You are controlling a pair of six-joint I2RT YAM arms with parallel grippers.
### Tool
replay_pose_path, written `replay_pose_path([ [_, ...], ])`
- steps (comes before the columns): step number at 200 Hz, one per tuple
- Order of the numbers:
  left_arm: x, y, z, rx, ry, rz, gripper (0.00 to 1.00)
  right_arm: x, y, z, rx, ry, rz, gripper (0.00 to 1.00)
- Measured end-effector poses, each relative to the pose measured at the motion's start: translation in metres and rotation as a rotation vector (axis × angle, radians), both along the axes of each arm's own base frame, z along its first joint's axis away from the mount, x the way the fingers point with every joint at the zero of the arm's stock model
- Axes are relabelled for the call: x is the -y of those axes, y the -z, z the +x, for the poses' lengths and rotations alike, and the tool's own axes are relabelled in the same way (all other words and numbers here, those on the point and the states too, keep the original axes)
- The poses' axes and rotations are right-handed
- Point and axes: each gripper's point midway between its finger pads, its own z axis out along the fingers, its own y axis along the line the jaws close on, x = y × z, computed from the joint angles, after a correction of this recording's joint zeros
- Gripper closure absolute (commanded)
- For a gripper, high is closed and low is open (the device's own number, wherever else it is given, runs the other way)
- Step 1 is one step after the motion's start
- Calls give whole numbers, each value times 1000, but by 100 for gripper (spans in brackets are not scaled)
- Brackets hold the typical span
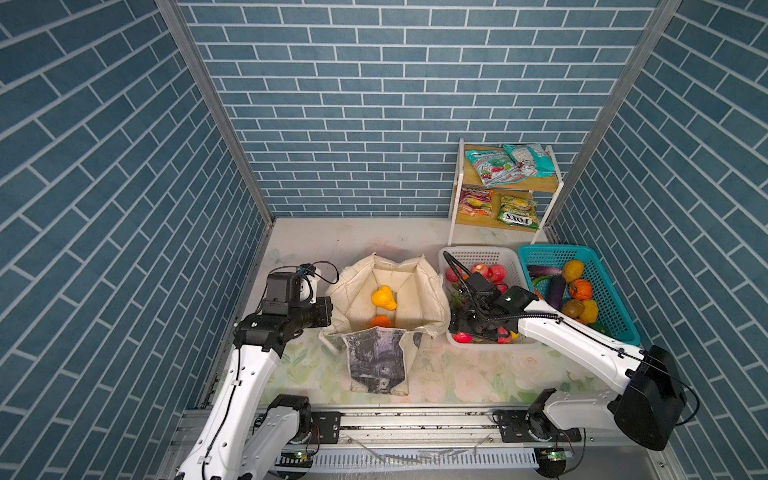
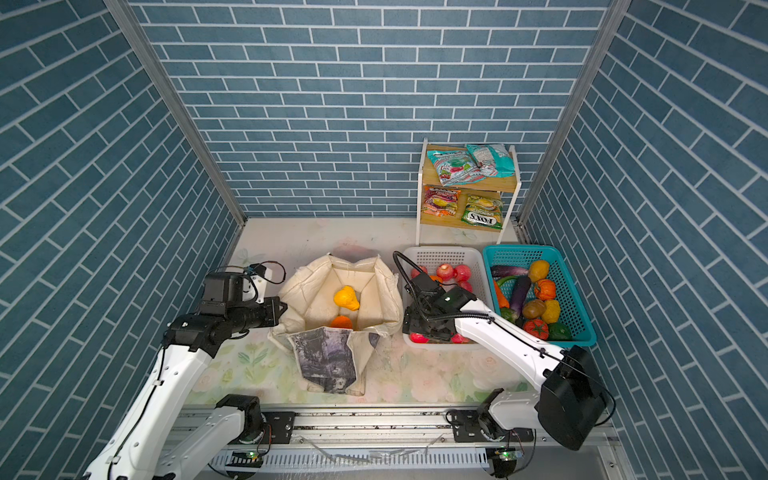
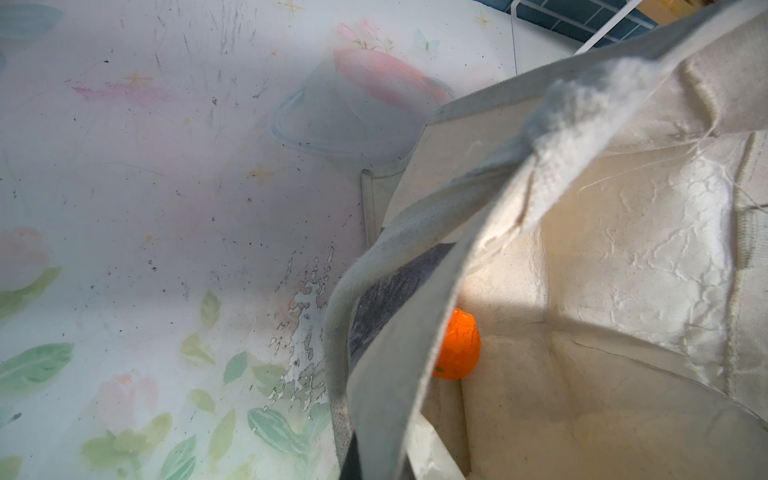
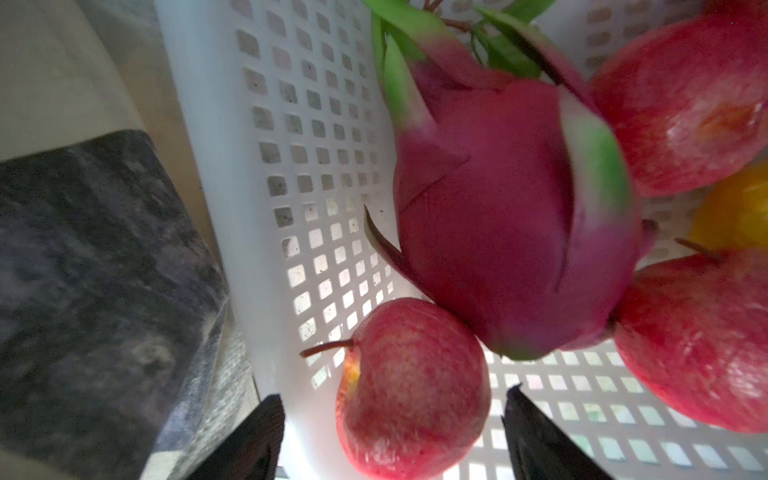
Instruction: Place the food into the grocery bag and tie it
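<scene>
The grocery bag stands open in the middle of the flower-patterned desk, its cream rim spread wide and its grey-black printed panel sagging forward toward the robot. Inside it lie a yellow fruit and, nearer the front wall, an orange. The left pincer sits against the bag's left rim and is clenched. In the left wrist view the cloth edge and a handle strip run right up to the camera, but the fingertips are hidden, so whether fabric is pinched cannot be told. Just right of the bag is the white perforated basket, and beside that the teal basket, which holds a purple aubergine among yellow, orange and brown pieces. The right pincer reaches down into the near left corner of the white basket with its jaws spread wide. A red apple lies between the two dark fingers, with a gap showing on the side away from the bag. A pink dragon fruit with green scales rests touching that apple, and more red apples lie just beyond it. At the back right a small shelf rack carries teal snack packets on its upper board and two more packets below.
</scene>
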Motion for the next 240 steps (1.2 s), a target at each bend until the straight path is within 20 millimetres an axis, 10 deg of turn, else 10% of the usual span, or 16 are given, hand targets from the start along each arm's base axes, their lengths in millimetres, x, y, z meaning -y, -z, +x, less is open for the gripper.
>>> replay_pose_path([
  [240, 0, 0, 0, 0, 0, 0, 100, 17, 21, -1, -45, 94, -61, 21],
])
